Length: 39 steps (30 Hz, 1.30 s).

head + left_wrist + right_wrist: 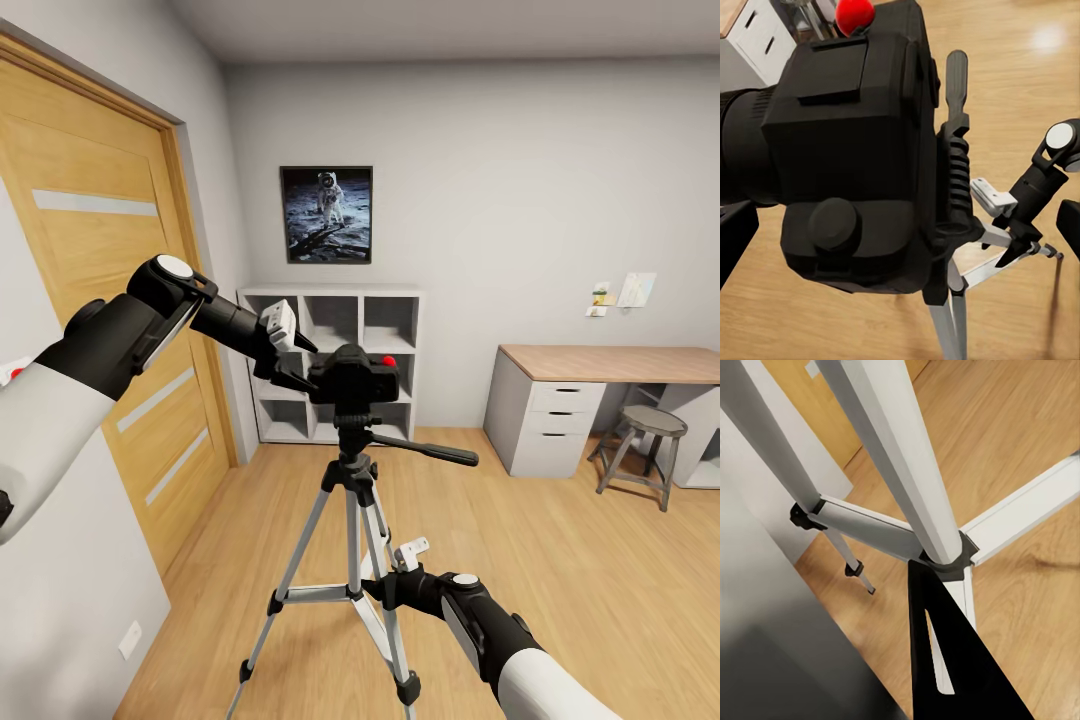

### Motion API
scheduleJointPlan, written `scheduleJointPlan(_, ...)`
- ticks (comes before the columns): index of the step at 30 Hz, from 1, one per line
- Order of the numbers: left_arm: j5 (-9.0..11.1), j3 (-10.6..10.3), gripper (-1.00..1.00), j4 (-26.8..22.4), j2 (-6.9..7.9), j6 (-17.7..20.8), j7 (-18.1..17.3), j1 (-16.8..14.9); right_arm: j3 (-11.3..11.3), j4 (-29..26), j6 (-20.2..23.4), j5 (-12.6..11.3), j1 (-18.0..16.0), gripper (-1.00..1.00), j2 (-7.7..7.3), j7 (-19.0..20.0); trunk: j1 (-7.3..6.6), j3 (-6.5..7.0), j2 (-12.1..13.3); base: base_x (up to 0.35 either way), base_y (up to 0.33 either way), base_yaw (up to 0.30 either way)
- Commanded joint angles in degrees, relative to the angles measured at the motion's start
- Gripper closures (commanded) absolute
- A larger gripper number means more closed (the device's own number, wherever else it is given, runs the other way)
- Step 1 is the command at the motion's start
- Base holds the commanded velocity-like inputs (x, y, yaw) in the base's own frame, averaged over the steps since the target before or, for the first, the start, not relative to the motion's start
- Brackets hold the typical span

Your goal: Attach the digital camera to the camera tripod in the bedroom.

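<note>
- Between the left gripper's [300,362] wide-open fingers sits the camera [352,376], released and resting atop the tripod [352,470] head.
- Low by the leg braces, the right gripper [385,582] reaches the centre column; whether its fingers grip I cannot tell.
- Withdrawing the left gripper looks the step in hand.
- Next, likely: back the open left gripper away from the camera.

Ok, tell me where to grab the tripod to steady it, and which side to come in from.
Grip the camera tripod on its silver centre column, just above the brace hub where the three struts meet. The column is slim and upright, so two fingers can close across it. Come in low from the robot's side, between the spread legs, as the right gripper is placed. Avoid the pan handle: it would probably swing.
</note>
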Motion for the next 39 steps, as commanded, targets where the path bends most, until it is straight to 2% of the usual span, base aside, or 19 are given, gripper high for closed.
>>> scheduleJointPlan(1, 0.27, -0.18, -1.00, -0.02, 0.06, 0.59, -0.01, -0.07, 0.34, -0.06, 0.13, 1.48, 0.06, 1.00, 0.03, -1.16, 0.04, -0.05, -0.02, 0.000, 0.000, 0.000)
scheduleJointPlan(21, 0.36, -0.10, -1.00, 0.07, 0.06, 0.84, -0.09, -0.07, 0.34, -0.06, 0.13, 1.48, 0.06, 1.00, 0.03, -1.13, 0.04, -0.05, -0.02, 0.000, 0.000, 0.000)
scheduleJointPlan(25, 0.44, 0.44, -1.00, 0.06, 0.12, 1.01, -0.18, -0.07, 0.34, -0.06, 0.13, 1.48, 0.06, 1.00, 0.03, -1.12, 0.04, -0.05, -0.02, 0.000, 0.000, 0.000)
scheduleJointPlan(27, 0.49, 1.53, -1.00, 0.01, 0.17, 1.08, -0.11, -0.07, 0.34, -0.06, 0.13, 1.48, 0.06, 1.00, 0.03, -1.12, 0.04, -0.05, -0.02, 0.000, 0.000, 0.000)
scheduleJointPlan(29, 0.54, 3.30, -1.00, -0.05, 0.23, 1.12, 0.24, -0.07, 0.34, -0.06, 0.13, 1.48, 0.06, 1.00, 0.03, -1.12, 0.04, -0.05, -0.02, 0.000, 0.000, 0.000)
scheduleJointPlan(31, 0.57, 6.12, -1.00, -0.14, 0.26, 1.19, 1.00, -0.07, 0.34, -0.06, 0.13, 1.48, 0.06, 1.00, 0.03, -1.10, 0.04, -0.05, -0.02, 0.000, 0.000, 0.000)
scheduleJointPlan(32, 0.62, 9.73, -1.00, -0.06, 0.28, 1.42, 2.09, -0.07, 0.34, -0.06, 0.13, 1.48, 0.06, 1.00, 0.03, -1.11, 0.04, -0.05, -0.02, 0.000, 0.000, 0.000)
scheduleJointPlan(33, 0.68, 11.63, -1.00, 0.00, 0.29, 1.66, 2.68, -0.07, 0.34, -0.06, 0.13, 1.48, 0.06, 1.00, 0.03, -1.10, 0.04, -0.05, -0.02, 0.000, 0.000, 0.000)
scheduleJointPlan(38, 0.73, 20.49, -1.00, 0.98, 0.88, 4.81, 5.65, -0.07, 0.34, -0.06, 0.13, 1.48, 0.06, 1.00, 0.03, -1.10, 0.04, -0.05, -0.02, 0.000, 0.000, 0.000)
scheduleJointPlan(39, 0.71, 21.26, -1.00, 1.40, 1.13, 5.50, 6.09, -0.07, 0.34, -0.06, 0.13, 1.48, 0.06, 1.00, 0.03, -1.09, 0.04, -0.05, -0.02, 0.000, 0.000, 0.000)
